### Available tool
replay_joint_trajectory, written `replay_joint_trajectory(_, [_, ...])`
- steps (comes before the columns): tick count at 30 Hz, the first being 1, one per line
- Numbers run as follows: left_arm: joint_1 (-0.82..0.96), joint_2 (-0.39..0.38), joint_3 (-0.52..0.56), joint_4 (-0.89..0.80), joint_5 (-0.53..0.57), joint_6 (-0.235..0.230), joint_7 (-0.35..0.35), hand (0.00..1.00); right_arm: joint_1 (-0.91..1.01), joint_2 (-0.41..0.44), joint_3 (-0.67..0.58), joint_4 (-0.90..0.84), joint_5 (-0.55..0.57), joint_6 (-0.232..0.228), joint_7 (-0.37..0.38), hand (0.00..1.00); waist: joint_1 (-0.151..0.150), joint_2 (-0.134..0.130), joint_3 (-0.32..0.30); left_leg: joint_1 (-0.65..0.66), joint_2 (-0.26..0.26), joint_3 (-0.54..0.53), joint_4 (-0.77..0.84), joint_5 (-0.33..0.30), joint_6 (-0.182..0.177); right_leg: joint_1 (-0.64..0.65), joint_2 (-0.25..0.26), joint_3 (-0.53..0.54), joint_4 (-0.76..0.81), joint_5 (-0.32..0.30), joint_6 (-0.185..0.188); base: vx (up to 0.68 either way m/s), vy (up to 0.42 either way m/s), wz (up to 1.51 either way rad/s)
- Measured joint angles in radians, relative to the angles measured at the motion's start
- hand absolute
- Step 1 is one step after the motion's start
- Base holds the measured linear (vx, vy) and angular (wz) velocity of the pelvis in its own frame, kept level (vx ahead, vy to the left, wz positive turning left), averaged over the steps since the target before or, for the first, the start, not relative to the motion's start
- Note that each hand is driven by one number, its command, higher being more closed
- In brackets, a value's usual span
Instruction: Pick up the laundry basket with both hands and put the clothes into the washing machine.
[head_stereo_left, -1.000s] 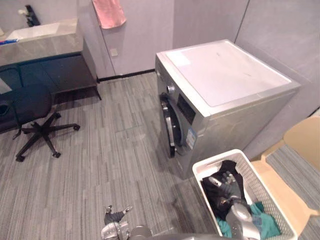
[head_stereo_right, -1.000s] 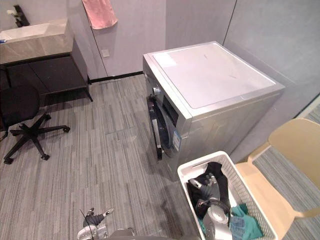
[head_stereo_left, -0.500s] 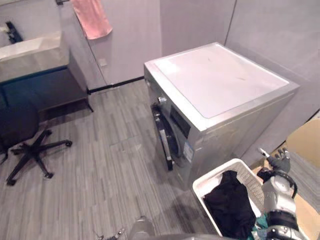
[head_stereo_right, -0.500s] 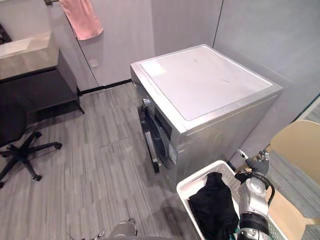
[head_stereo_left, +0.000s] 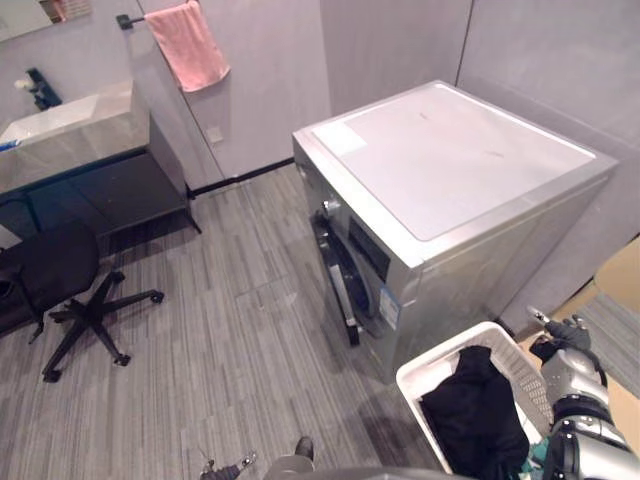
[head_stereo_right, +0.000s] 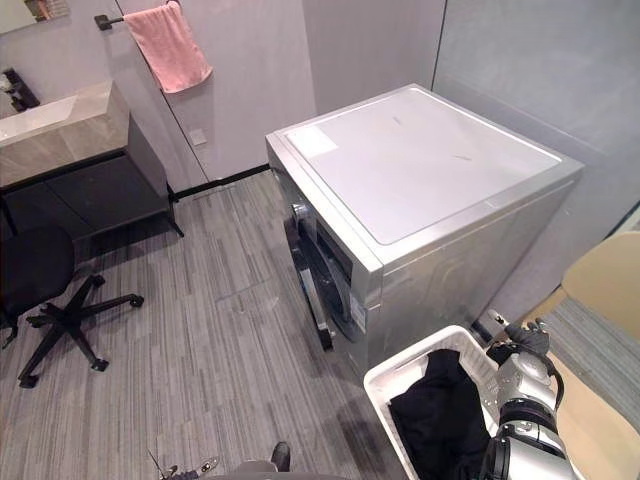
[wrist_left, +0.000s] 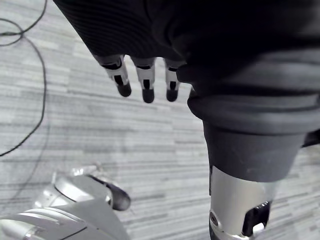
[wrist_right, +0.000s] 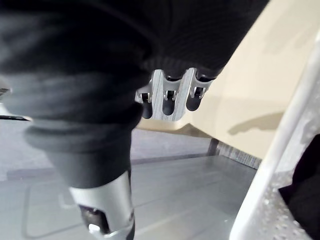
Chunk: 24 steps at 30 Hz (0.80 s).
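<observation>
Beside the washing machine, a white basket holding dark clothes. Right robot hand open just beside its rim, gripping nothing; left robot hand open, low over the floor, well apart. Could tip and spill if lifted one-sided.

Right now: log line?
right robot hand: open, beside basket rim, not gripping | left robot hand: open, over floor | black garment: in basket | washer door: ajar
</observation>
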Motion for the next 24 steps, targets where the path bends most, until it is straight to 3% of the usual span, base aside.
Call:
replay_joint_trajectory(7, [0.025, 0.002, -0.005, 0.001, 0.001, 0.001, 0.000, 0.00, 0.121, 0.005, 0.055, -0.233, -0.013, -0.015, 0.032, 0.00, -0.017, 0.002, 0.009, -0.006, -0.002, -0.007, -0.022, 0.001, -0.005, -0.019, 0.001, 0.007, -0.007, -0.033, 0.015, -0.13, -0.022, -0.02])
replay_joint_trajectory(14, [0.064, -0.004, 0.075, 0.001, 0.023, 0.003, -0.002, 0.00, 0.308, 0.111, 0.048, -0.460, -0.014, -0.051, 0.079, 0.00, -0.048, -0.004, 0.010, -0.028, -0.008, -0.033, -0.002, -0.007, -0.016, -0.035, 0.010, 0.027, -0.007, -0.044, -0.004, 0.02, -0.008, -0.01])
replay_joint_trajectory(17, [0.057, -0.005, 0.080, 0.001, 0.029, 0.003, -0.011, 0.00, 0.346, 0.154, 0.051, -0.521, -0.019, -0.059, 0.103, 0.00, -0.065, -0.007, 0.008, -0.030, -0.008, -0.036, 0.008, -0.008, -0.017, -0.034, 0.011, 0.027, -0.007, -0.043, -0.001, 0.08, -0.026, -0.01])
replay_joint_trajectory(24, [0.021, -0.003, 0.095, -0.001, 0.031, 0.001, -0.026, 0.00, 0.418, 0.175, 0.093, -0.566, -0.013, -0.085, 0.170, 0.00, -0.068, -0.034, 0.011, -0.030, -0.006, -0.037, 0.010, -0.011, -0.018, -0.030, 0.011, 0.027, -0.008, -0.042, 0.000, 0.05, -0.014, 0.00])
